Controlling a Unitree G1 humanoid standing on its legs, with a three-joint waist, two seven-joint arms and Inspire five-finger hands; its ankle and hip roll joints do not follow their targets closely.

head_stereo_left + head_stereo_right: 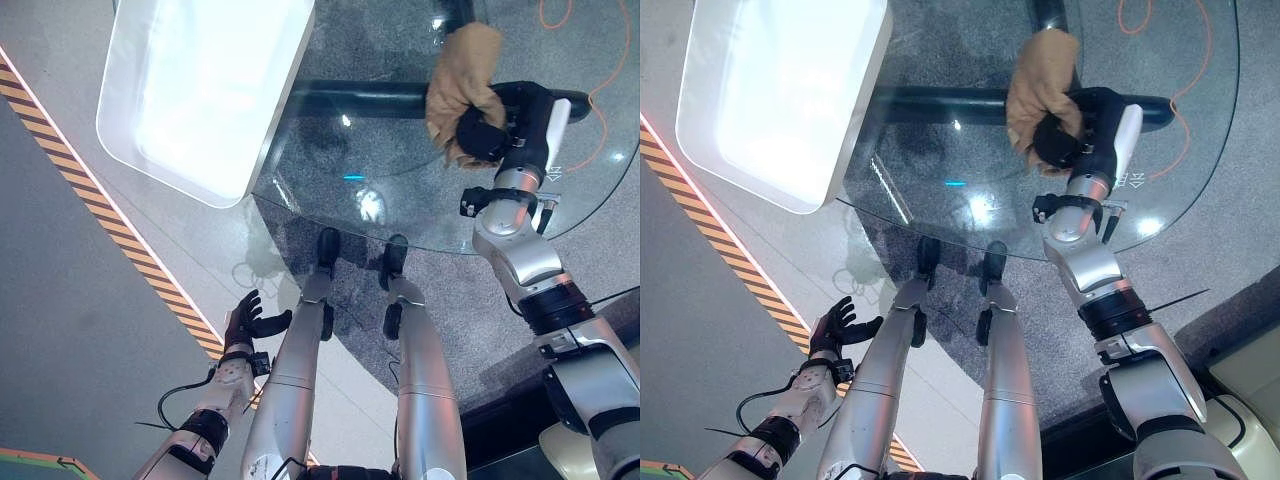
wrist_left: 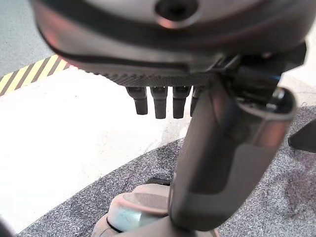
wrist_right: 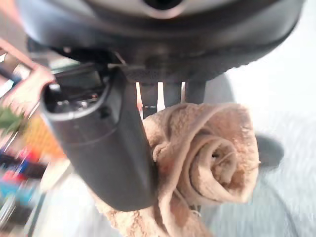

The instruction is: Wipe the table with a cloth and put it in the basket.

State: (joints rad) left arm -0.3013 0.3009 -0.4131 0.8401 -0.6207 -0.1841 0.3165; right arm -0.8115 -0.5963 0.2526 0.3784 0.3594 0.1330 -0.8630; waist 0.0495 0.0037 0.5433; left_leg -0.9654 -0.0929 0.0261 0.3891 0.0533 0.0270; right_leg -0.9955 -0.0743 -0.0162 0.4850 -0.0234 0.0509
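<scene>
No writing can be read anywhere. The right hand (image 1: 487,128) is over the round glass table (image 1: 400,200), at about two o'clock in the head views, with its fingers and thumb curled round a tan cloth (image 1: 462,75). The cloth is bunched in that grip, and its loose end reaches toward twelve o'clock, over the glass. In the right wrist view the cloth (image 3: 207,158) shows as a rolled wad tucked between the thumb and the fingers (image 3: 148,96).

The left hand (image 1: 245,320) hangs low at about seven o'clock, well apart from the table, fingers spread and relaxed, holding nothing. Its wrist view shows the fingers (image 2: 160,101) straight, over pale floor and grey carpet.

A white tray-like basket (image 1: 200,90) with rounded corners sits at about eleven o'clock, its near corner lapping the table's edge. A yellow-and-black striped line (image 1: 100,205) runs across the floor at nine o'clock. An orange cord (image 1: 600,90) curls at one o'clock, within the table's outline. A dark bar (image 1: 350,98) runs beneath the glass.
</scene>
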